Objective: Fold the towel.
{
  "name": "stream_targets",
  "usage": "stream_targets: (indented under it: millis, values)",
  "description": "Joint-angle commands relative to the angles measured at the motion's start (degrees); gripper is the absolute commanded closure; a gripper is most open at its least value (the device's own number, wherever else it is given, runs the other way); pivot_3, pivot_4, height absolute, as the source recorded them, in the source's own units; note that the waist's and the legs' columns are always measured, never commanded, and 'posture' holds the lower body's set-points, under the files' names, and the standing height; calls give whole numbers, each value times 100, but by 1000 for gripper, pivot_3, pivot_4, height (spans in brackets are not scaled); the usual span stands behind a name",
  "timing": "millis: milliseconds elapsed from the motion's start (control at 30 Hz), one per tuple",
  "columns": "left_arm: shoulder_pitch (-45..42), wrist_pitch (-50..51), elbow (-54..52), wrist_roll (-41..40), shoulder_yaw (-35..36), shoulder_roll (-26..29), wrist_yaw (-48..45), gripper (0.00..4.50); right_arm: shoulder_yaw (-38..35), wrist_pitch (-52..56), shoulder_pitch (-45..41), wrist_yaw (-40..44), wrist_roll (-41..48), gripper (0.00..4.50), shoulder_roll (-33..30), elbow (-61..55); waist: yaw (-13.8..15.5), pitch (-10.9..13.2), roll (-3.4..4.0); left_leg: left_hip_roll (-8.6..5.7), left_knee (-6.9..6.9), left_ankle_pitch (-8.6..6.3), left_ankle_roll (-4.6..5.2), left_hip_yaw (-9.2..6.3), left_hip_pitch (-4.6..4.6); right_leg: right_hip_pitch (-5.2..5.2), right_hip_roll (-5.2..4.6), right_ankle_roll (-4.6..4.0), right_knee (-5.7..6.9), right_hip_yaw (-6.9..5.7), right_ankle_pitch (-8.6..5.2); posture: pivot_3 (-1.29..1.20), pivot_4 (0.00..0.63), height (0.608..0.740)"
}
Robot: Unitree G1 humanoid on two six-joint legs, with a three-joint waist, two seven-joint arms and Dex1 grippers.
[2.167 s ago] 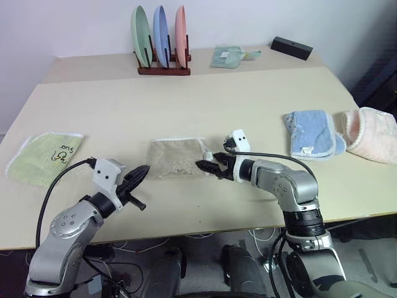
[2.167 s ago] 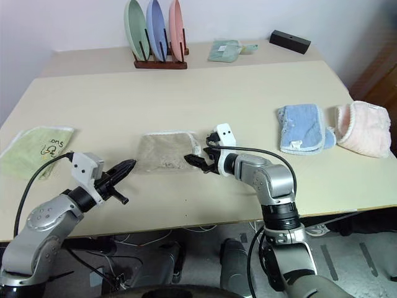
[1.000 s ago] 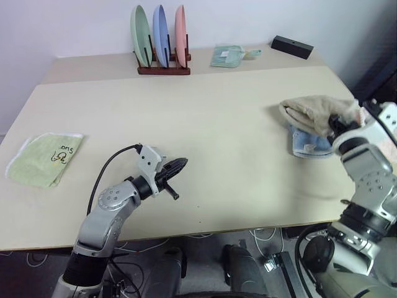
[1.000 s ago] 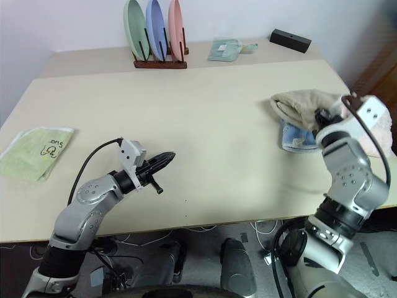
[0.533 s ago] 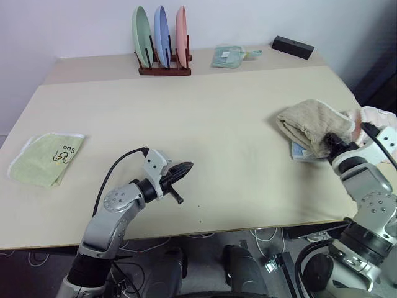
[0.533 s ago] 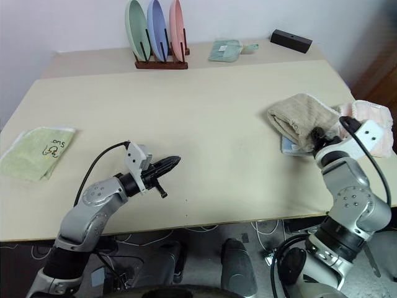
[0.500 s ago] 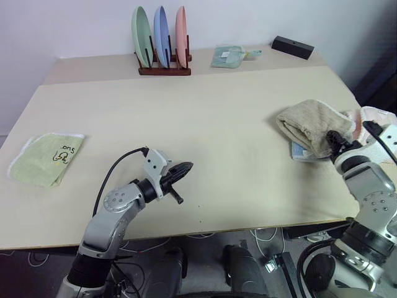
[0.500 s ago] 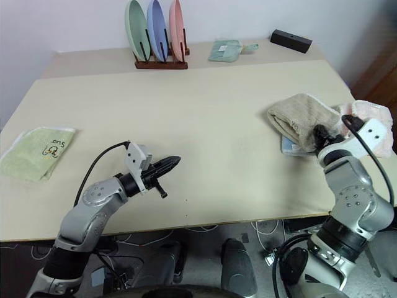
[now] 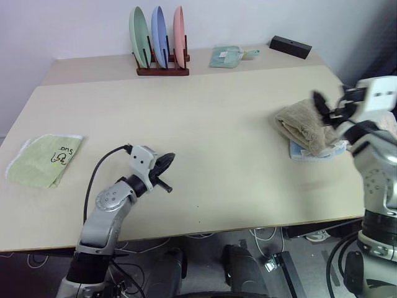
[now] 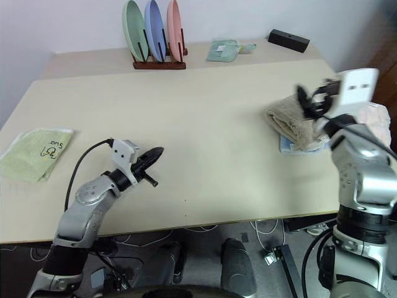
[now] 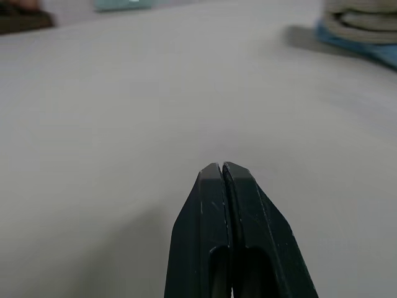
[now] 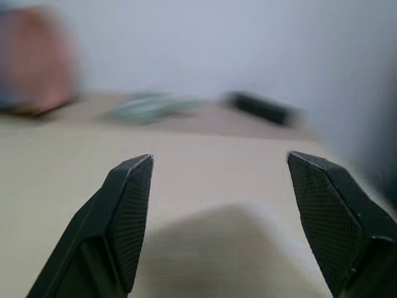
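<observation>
Your right claw [image 9: 329, 107] is spread wide, empty, above the towel [image 9: 302, 126] bundled atop a blue cloth [image 9: 322, 151] near the tabletop [image 9: 205, 118] edge. Left claw [image 11: 223, 171] closed, empty. Risk: the bundle could slump unfolded.

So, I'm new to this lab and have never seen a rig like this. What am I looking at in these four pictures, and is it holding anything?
It is a two-armed robot at a table. Two pictures come from cameras in its head, looking down over its arms; the other two come from a camera on each wrist, looking along that arm's black fingers. The left pincer is shut and empty above the table. The right pincer is open and holds nothing, raised above the folded beige towel, which lies on a blue cloth. Also on the table: a green cloth, a rack of plates and a black box.
</observation>
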Motion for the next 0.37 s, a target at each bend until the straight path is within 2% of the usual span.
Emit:
stream_targets:
  millis: [33,167,367]
  values:
    - [250,-213,-167,181,339,120,214,4500,684,-225,123,1121,180,1020,-102,-218,6,1,1,0,-1,-1,2,0,0,0,0,0,-2,0,0,0,150,740]
    - [711,-192,-569,171,602,114,416,4500,1214,-366,93,1821,93,1020,-95,81,39,3,-2,-4,6,-1,2,-4,-6,1,-5,1,-7,0,1,0,150,740]
    - [1140,-117,-1020,222,699,110,567,4500,1607,-739,-152,2420,-190,1020,-17,723,38,4,-6,-3,6,-2,0,-5,-4,4,-4,-1,-8,-2,1,0,150,740]
